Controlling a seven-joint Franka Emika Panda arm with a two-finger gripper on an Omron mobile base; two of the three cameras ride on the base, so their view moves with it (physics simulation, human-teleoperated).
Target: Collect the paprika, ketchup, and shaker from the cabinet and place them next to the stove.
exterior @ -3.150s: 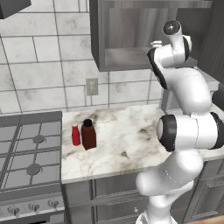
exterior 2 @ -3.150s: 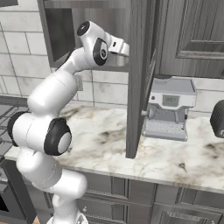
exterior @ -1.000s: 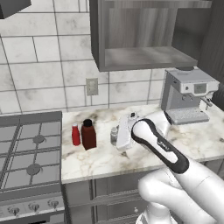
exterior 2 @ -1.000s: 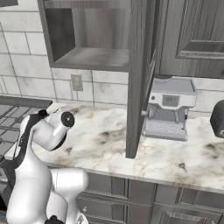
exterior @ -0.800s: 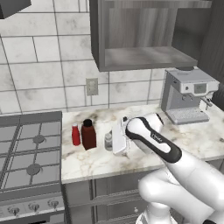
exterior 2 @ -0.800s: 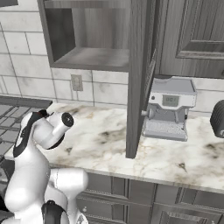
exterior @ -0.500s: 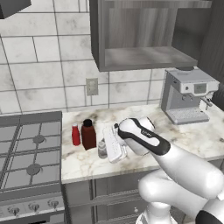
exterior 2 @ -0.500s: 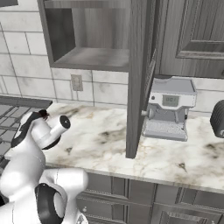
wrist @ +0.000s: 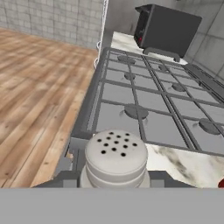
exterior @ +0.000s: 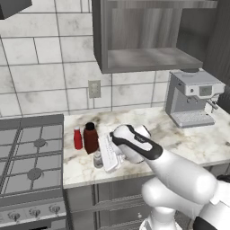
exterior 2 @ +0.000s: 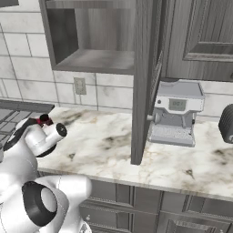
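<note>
The pale grey shaker (exterior: 98,159) with its perforated rounded top (wrist: 116,154) is low over the counter, just in front of the paprika (exterior: 90,138) and close to the stove (exterior: 31,159). My gripper (exterior: 100,157) is shut on the shaker, and a dark fingertip (wrist: 65,177) shows on either side of it. I cannot tell whether the shaker's base touches the marble. The slim red ketchup (exterior: 77,138) stands beside the paprika on the stove side. The open grey cabinet (exterior: 139,42) above has a bare shelf.
A silver coffee machine (exterior: 193,96) stands at the counter's right. An open tall cabinet door (exterior 2: 145,77) hangs above the counter beside it. A dark box-shaped appliance (wrist: 166,28) sits beyond the stove (wrist: 148,105). The wood floor (wrist: 35,87) lies past the counter's front edge.
The arm came down from the cabinet and swung left and lower across the counter, carrying the shaker toward the two bottles by the stove.
</note>
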